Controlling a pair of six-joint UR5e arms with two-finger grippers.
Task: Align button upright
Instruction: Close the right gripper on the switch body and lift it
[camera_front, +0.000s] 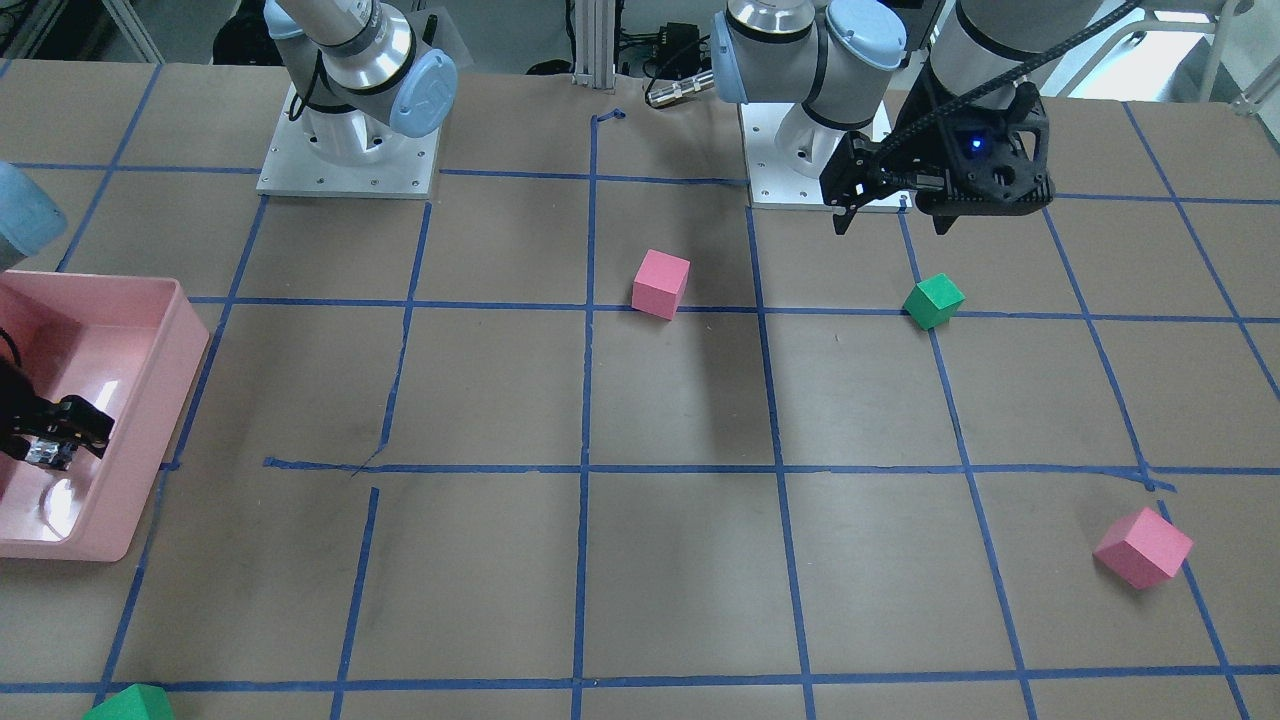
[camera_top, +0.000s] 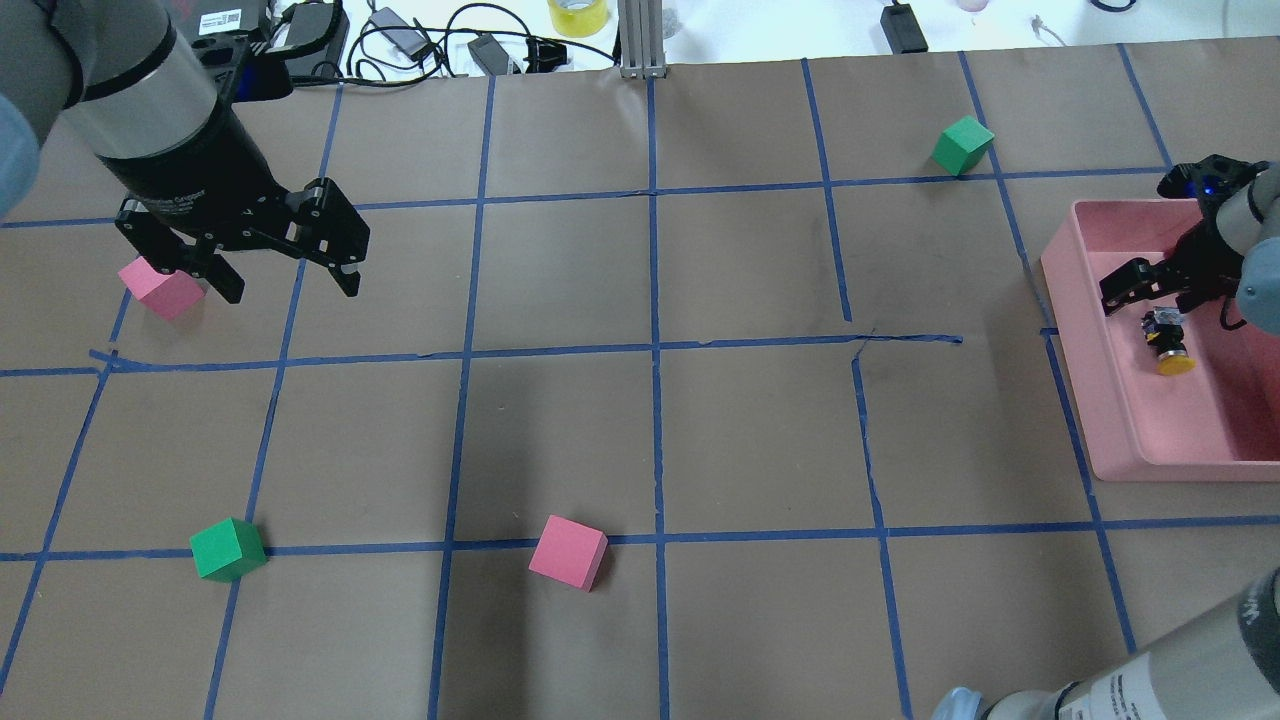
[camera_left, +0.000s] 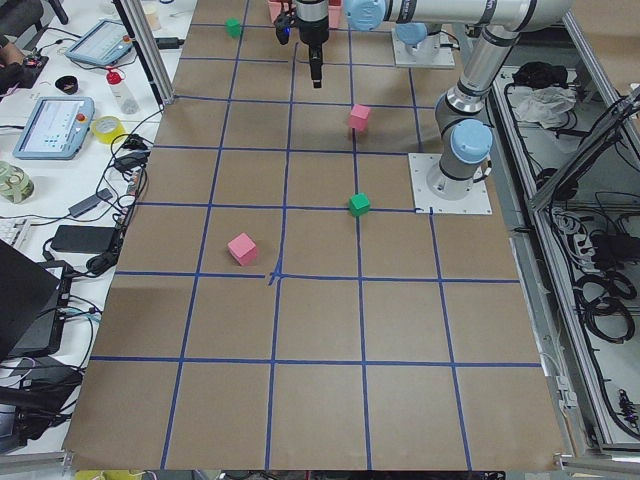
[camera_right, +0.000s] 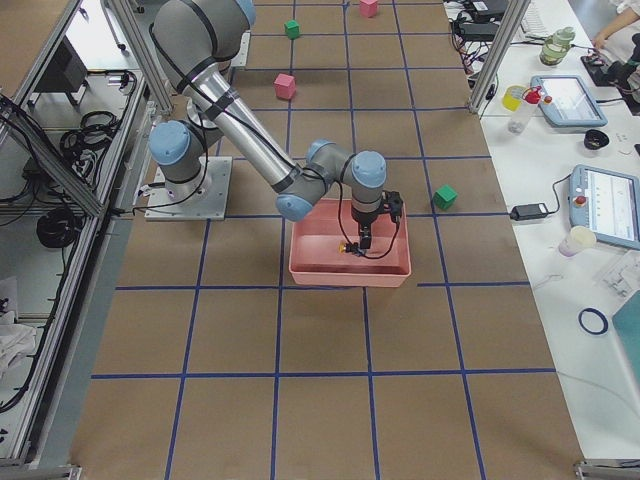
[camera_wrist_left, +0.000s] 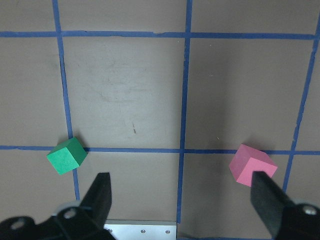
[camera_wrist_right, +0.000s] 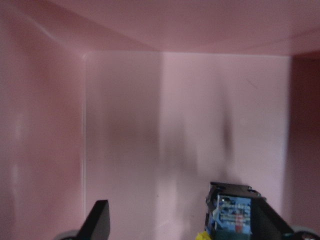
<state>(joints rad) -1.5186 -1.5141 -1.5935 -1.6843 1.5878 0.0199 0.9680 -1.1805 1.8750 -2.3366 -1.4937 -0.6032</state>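
The button has a yellow cap, a black body and a blue-silver base. It lies on its side inside the pink bin at the table's right end. My right gripper is down in the bin, open, with the button between its fingers and close to one of them. In the right wrist view the button's base sits against the right finger. It also shows in the front view. My left gripper is open and empty above the table, far from the bin.
Near the left gripper lies a pink cube. A green cube and a second pink cube lie near the front. Another green cube lies behind the bin. Cables and tape lie past the far edge.
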